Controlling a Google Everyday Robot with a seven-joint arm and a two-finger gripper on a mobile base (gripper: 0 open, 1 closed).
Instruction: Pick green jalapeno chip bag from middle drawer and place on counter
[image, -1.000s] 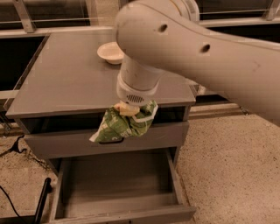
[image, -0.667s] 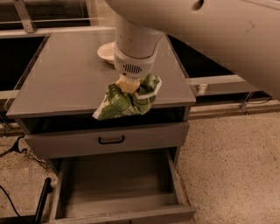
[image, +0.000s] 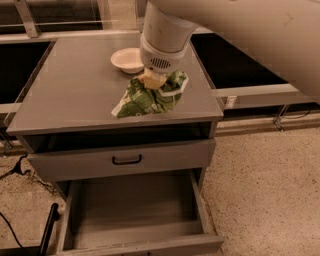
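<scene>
Green and glossy, with white trim, the chip bag (image: 150, 99) sits over the front right part of the counter (image: 70, 87). We see it crumpled and pinched at its upper end by the gripper (image: 151, 80). The pale fingertips are closed on the bunched foil there, so we read the pincer as grasping the bag. The bag slants down and to the left from that grip, and its lower corner lies close to the counter's front edge. We cannot tell whether the bag rests on the grey top or hangs just above it.

The big cream arm (image: 235, 30) comes in from the upper right, and its round wrist stands upright directly over the gripper. Just behind and to the left of the wrist, a pale round bowl (image: 126, 60) stands on the counter, apart from the bag.

Below the counter we see a dark gap, then a closed grey drawer front (image: 75, 164) with a black handle (image: 126, 160). Under that, the open drawer (image: 135, 207) is pulled well out toward us, its flat grey bottom and low side walls in plain view. The speckled floor (image: 260, 175) spreads to the right, and a dark cable (image: 12, 227) trails at the lower left.
</scene>
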